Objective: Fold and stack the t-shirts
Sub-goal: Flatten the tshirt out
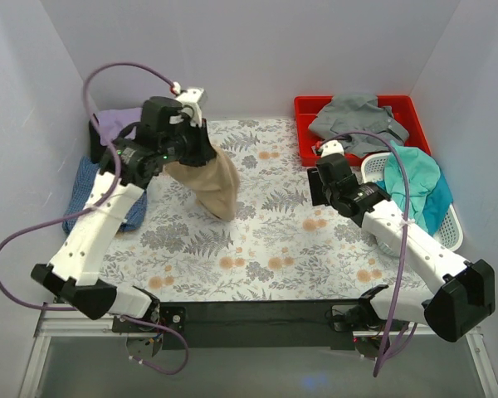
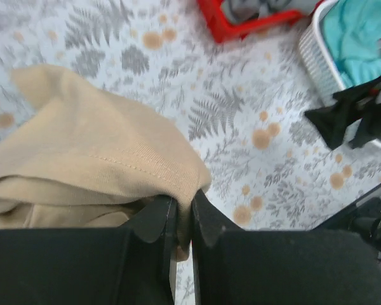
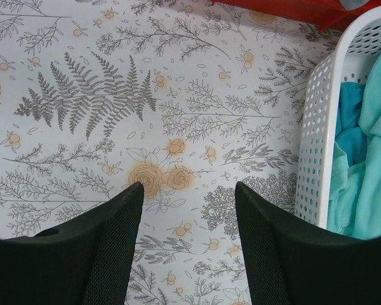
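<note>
My left gripper (image 1: 201, 153) is shut on an edge of the tan-beige t-shirt (image 1: 212, 184), which hangs bunched from it above the table's left-middle. In the left wrist view the tan shirt (image 2: 89, 165) fills the left side, its hem pinched between the fingers (image 2: 159, 219). My right gripper (image 1: 319, 176) is open and empty over the flowered cloth, beside the white basket; its fingers (image 3: 114, 241) frame bare cloth. A lavender shirt (image 1: 116, 124) and a textured blue shirt (image 1: 87, 178) lie at the far left. A teal shirt (image 1: 415, 178) lies in the white basket. A grey shirt (image 1: 357, 120) lies in the red bin.
The table carries a flowered cloth (image 1: 274, 240). A red bin (image 1: 303, 133) stands at the back right, a white perforated basket (image 1: 452, 228) at the right edge; the basket wall (image 3: 317, 140) is close to my right fingers. White walls enclose the table.
</note>
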